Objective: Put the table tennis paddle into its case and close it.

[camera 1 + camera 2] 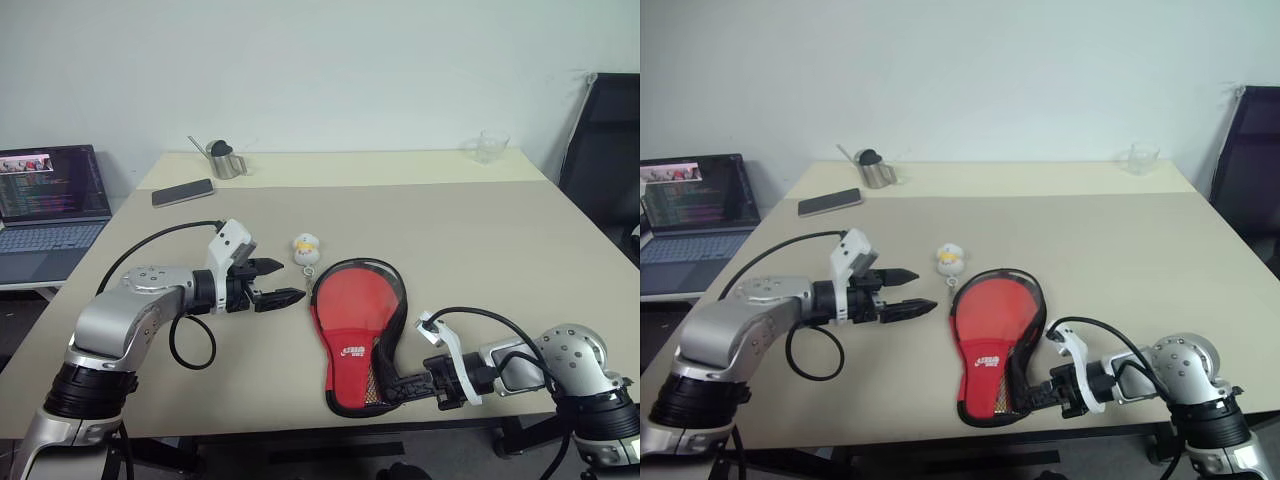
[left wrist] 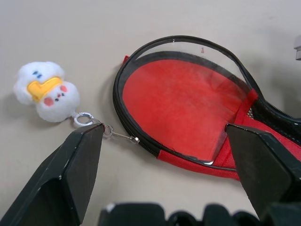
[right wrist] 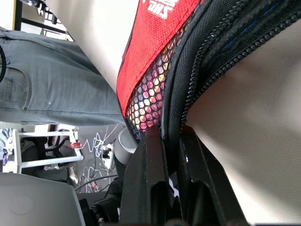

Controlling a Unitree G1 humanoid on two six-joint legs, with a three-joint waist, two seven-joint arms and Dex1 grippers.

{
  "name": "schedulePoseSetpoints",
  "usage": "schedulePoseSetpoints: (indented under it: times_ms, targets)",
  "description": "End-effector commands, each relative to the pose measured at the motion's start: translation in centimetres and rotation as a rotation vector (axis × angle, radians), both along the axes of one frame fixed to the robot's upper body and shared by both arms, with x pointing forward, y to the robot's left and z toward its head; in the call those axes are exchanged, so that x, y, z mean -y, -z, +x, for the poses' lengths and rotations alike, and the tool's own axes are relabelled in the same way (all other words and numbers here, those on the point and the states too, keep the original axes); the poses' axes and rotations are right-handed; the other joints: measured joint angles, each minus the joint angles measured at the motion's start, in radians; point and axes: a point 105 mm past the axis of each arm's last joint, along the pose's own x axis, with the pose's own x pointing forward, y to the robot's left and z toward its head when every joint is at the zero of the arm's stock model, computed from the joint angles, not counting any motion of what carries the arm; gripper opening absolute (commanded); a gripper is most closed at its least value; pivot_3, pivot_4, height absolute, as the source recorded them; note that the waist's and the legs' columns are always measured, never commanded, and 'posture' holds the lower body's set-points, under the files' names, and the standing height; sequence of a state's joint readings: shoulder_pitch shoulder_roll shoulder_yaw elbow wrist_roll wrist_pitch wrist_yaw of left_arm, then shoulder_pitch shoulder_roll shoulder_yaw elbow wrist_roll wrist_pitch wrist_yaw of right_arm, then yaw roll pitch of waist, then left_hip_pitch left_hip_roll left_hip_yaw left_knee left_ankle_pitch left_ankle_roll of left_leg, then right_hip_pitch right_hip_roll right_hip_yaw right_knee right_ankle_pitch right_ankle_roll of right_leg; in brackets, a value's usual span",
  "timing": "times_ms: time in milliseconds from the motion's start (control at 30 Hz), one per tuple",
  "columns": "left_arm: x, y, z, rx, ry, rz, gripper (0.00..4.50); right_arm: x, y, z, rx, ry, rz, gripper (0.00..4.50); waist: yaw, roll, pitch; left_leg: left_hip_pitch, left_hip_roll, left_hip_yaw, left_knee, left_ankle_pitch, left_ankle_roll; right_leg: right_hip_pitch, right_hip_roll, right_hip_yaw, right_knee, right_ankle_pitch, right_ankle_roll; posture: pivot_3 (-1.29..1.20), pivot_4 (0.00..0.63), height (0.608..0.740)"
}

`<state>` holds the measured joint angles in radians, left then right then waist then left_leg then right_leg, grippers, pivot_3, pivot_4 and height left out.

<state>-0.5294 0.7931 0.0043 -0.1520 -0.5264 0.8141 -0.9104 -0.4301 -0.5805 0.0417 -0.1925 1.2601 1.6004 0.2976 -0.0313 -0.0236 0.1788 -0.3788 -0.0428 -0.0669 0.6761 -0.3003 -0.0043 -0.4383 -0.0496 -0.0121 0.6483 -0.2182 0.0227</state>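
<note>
We log case [image 1: 355, 335] at lower centre of frame, long axis running top to bottom, round end gaping. Right claw [image 1: 392, 388] pinches narrow end's edge; left claw [image 1: 275, 283], spread wide and empty, sits just left of zip charm [image 1: 305, 248]. Paddle location unconfirmed.

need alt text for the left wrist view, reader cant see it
Two open black fingers frame a red, black-trimmed case lying unzipped on a beige table. A white fluffy charm hangs from its zipper by a small metal ring.
</note>
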Motion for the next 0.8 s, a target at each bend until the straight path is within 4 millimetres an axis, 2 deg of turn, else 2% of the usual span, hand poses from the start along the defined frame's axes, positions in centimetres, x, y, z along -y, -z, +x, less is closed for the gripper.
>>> schedulePoseSetpoints:
  times_ms: [33,400,667,800]
  targets:
    - [-0.1,-1.0,0.0,0.045,0.007,0.001,4.50,-0.2,-0.5,-0.7,0.004,-0.050,0.010,0.01,0.000,0.000,0.000,0.000,0.000,0.000,0.000,0.000,0.000,0.000,0.000,0.000,0.000,0.000,0.000,0.00,0.150,0.740]
    - [-0.1,-1.1,0.2,0.050,0.000,0.001,4.50,0.0,-0.6,0.2,0.042,-0.017,-0.015,0.01,0.000,0.000,0.000,0.000,0.000,0.000,0.000,0.000,0.000,0.000,0.000,0.000,0.000,0.000,0.000,0.00,0.150,0.740]
    - [-0.3,-1.2,0.5,0.060,-0.013,-0.001,4.50,0.5,-1.1,0.9,0.064,-0.006,-0.024,2.41,0.000,0.000,0.000,0.000,0.000,0.000,0.001,0.000,0.000,0.000,0.000,0.000,0.001,0.001,0.001,0.00,0.150,0.740]
    - [-0.4,-1.3,0.7,0.071,-0.021,-0.006,4.50,1.6,-2.3,1.4,0.116,0.001,-0.034,3.74,0.002,0.000,0.000,0.000,0.000,0.000,0.002,0.000,0.000,0.000,0.000,0.000,0.001,0.001,0.001,0.00,0.150,0.740]
